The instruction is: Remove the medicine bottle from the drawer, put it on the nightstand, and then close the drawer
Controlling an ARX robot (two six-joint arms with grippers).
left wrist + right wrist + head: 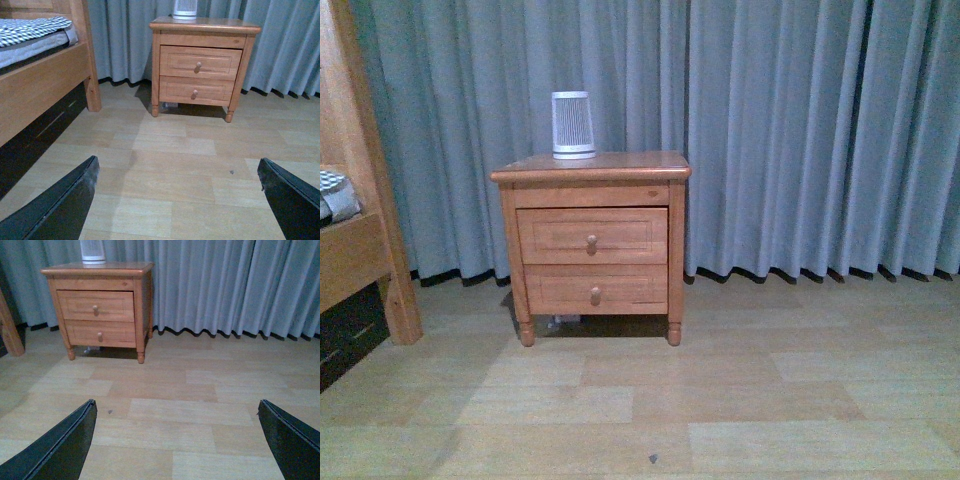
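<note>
The nightstand (pixel 675 250) stands against the curtain, some way off across the floor; it also shows in the left wrist view (pixel 242 62) and the right wrist view (pixel 141 315). Its upper drawer (pixel 555 236) is shut, with one round knob (pixel 591 242); the drawer also shows in the left wrist view (pixel 180 62) and the right wrist view (pixel 115 306). The medicine bottle is hidden. My left gripper (pixel 177 200) and right gripper (pixel 175 440) are open and empty above the floor, far from the nightstand. Neither arm shows in the front view.
A white-and-grey ribbed cylinder device (pixel 573 125) stands on the nightstand's top. The shallower lower drawer (pixel 560 290) is shut. A wooden bed frame (pixel 360 230) stands at the left. Blue-grey curtains (pixel 800 130) hang behind. The floor (pixel 720 400) is wooden laminate.
</note>
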